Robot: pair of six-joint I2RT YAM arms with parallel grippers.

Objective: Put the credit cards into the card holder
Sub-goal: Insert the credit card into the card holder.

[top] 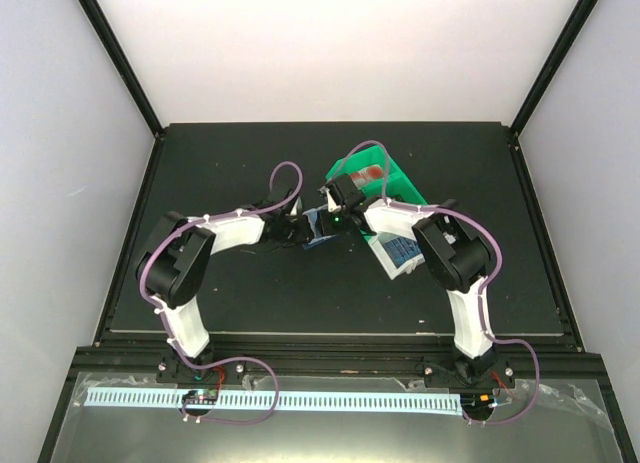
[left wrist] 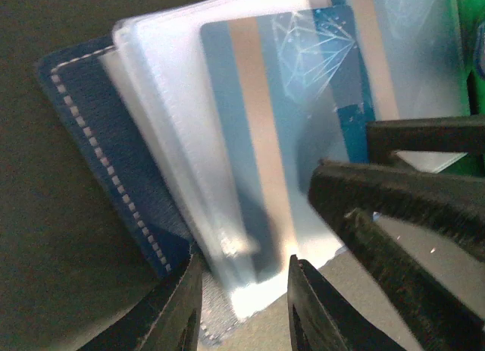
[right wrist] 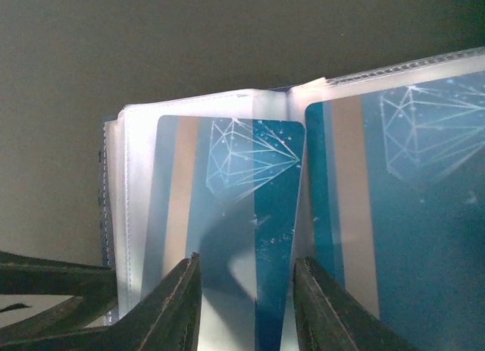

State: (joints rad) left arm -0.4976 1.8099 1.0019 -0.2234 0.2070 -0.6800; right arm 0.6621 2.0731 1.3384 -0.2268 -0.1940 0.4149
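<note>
- Right wrist view: a blue credit card [right wrist: 227, 207] with a tan stripe sits behind clear plastic, most of the way into a pocket. A second card [right wrist: 402, 199] of the same pattern fills the pocket to its right.
- Both pockets belong to the card holder [left wrist: 98, 161], which lies open at mid-desk. Its navy stitched cover shows at the left under a fan of clear sleeves [left wrist: 167, 101].
- Over the first card the right claw [right wrist: 246, 305] is released, its fingers spread, with the card's face showing in the gap between them. Whether the tips touch the plastic I cannot tell.
- At the near corner of the sleeves the left claw [left wrist: 244, 313] also stands released, its fingers apart on either side of that corner. It is grasping nothing that I can see.
- Step in hand, as I judge it, is seating this card fully. The left claw should pin the holder's edge so the sleeves do not slide. The right should push along the card's long axis, flat and slow, because the soft plastic may buckle or the card may jam at a tilt.
- Just right of the holder stands a white bin [top: 400, 253], apparently with more blue cards. A green bin [top: 400, 183] stands farther back on the dark desk [top: 230, 163].
</note>
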